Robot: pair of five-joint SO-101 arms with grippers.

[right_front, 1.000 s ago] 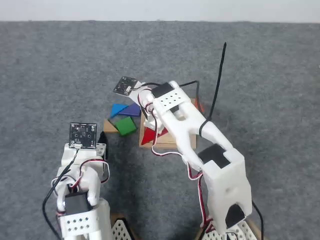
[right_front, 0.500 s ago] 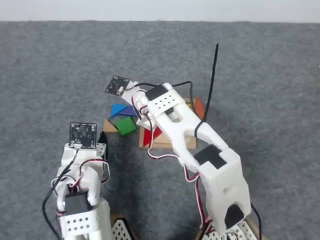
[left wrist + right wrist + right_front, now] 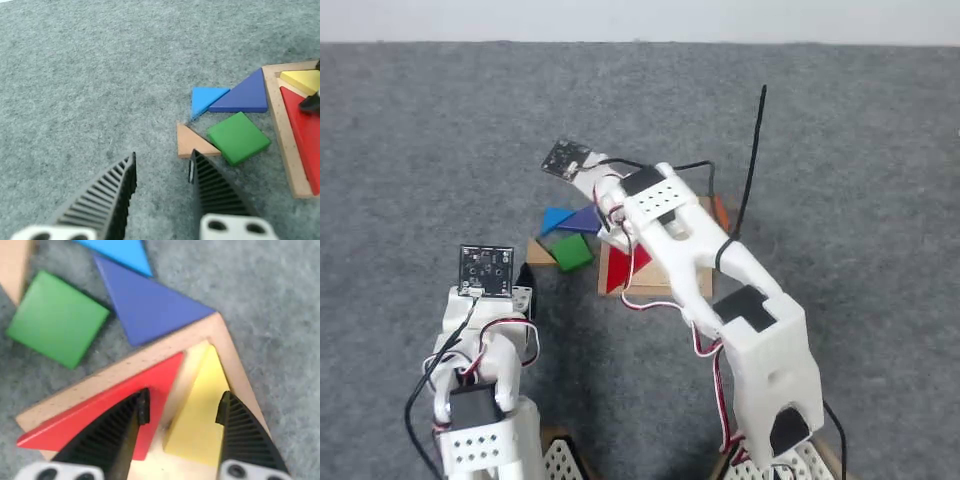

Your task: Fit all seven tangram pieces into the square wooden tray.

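The far half of the tabletop (image 3: 440,110) and its left and right edges lie bare and open to passage. Near the middle, four pieces sit close-packed beside the tray (image 3: 280,125): light blue triangle (image 3: 205,97), dark blue triangle (image 3: 245,94), green square (image 3: 238,138) and tan triangle (image 3: 190,142). The right arm (image 3: 690,250) covers the tray from above, its end effector (image 3: 182,407) spread across the red triangle (image 3: 100,412) and yellow triangle (image 3: 200,415). The left end effector (image 3: 161,165), fingers apart, hangs over bare felt toward the near edge, with the tan triangle just ahead.

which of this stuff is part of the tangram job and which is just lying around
Job: wooden tray, red triangle, yellow triangle, dark blue triangle, light blue triangle, green square, tan triangle, orange piece.
Lying about: grey mat.
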